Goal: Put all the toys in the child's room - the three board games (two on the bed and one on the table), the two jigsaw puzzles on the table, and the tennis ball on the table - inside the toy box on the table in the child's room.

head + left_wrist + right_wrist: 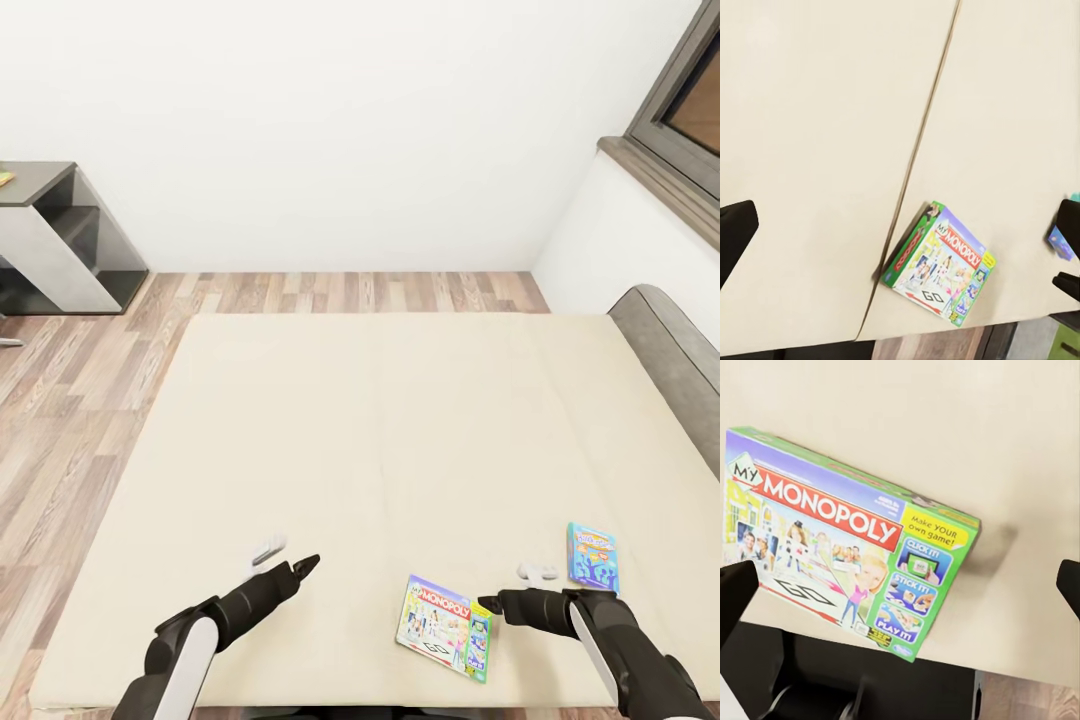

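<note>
Monopoly box (441, 626) lies flat at bed's (380, 430) near edge, blue box (591, 552) to its right. Right end effector (487, 606) just beside Monopoly, fingers apart, empty; left end effector (306, 565) apart, empty. Box likely light, stiff, slick; pinch across the overhanging near edge.

The board game box (847, 536) reads "My MONOPOLY", "Make YOUR own game!", "GO".

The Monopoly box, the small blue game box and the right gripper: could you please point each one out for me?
Monopoly box (847, 540): right wrist view, middle of its printed lid.
Small blue game box (591, 553): head view, middle of its top face.
Right gripper (487, 606): head view, between its dark fingertips, beside the Monopoly box.
</note>
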